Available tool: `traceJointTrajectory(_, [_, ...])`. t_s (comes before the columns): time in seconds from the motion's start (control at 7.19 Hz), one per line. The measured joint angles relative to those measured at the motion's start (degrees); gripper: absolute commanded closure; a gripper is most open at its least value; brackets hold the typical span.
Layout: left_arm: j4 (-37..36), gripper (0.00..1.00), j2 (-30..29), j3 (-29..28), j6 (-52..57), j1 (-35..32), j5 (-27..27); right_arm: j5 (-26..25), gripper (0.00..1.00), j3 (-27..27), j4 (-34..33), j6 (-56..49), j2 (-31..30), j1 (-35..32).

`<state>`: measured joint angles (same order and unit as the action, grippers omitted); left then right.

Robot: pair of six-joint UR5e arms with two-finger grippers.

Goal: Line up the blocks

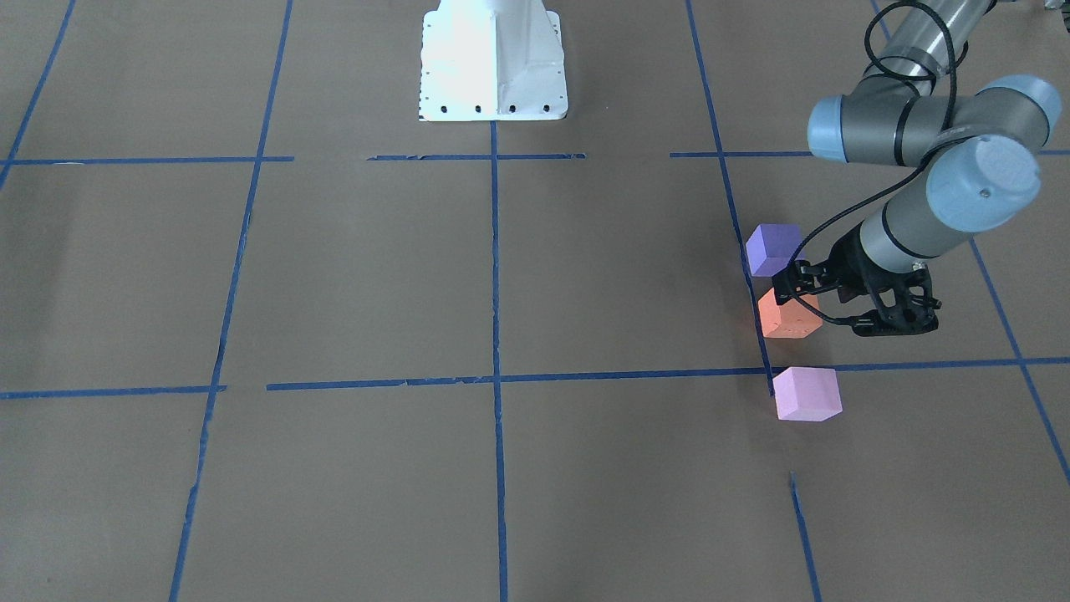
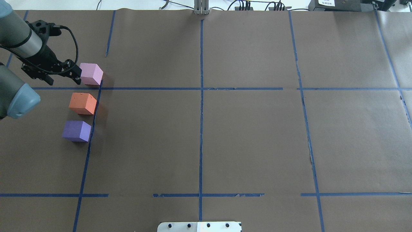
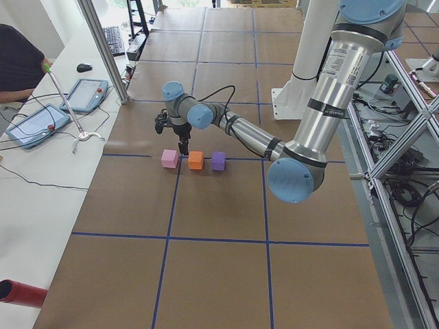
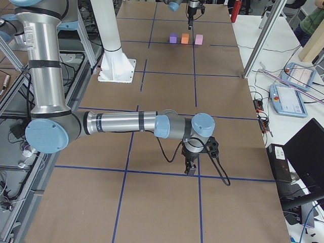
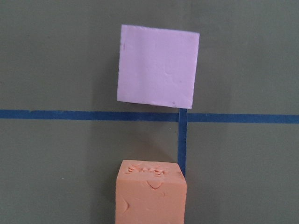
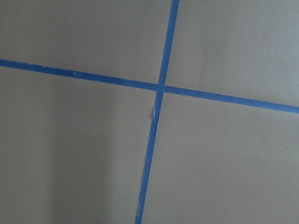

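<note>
Along tape [image 2: 87, 161] | pink block [image 2: 91, 73], orange block [image 2: 82, 103], purple block [image 2: 76, 130] | left fingers [image 2: 76, 73], right fingers [image 4: 191, 167]: state unclear

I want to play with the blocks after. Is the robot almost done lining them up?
Looks almost done. The purple block, orange block and pink block already sit in a row along the blue tape, small gaps between. Nothing is in hand: the left gripper hangs empty above them. Left: maybe just pulling away.

Narrow gaps part pink block [image 2: 91, 73], orange block [image 2: 82, 103] and purple block [image 2: 76, 130]; the left pincer [image 2: 78, 76] hangs close beside them.
</note>
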<state>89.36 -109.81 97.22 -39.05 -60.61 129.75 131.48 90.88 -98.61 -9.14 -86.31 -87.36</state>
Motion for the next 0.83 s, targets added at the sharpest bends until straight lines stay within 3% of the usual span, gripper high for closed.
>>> traceJointTrajectory(0.28, [-3.1,0.00,1.2,1.2,8.8,-6.1,-0.9,0.0,0.00,0.0,0.0,0.0,0.0,0.0])
traceJointTrajectory(0.56, [-2.5,0.00,6.7,1.4,22.3,-12.8,-0.6,0.0,0.00,0.0,0.0,0.0,0.0,0.0])
traceJointTrajectory(0.83, [4.8,0.00,15.5,1.0,30.4,-17.8,3.1,0.0,0.00,0.0,0.0,0.0,0.0,0.0])
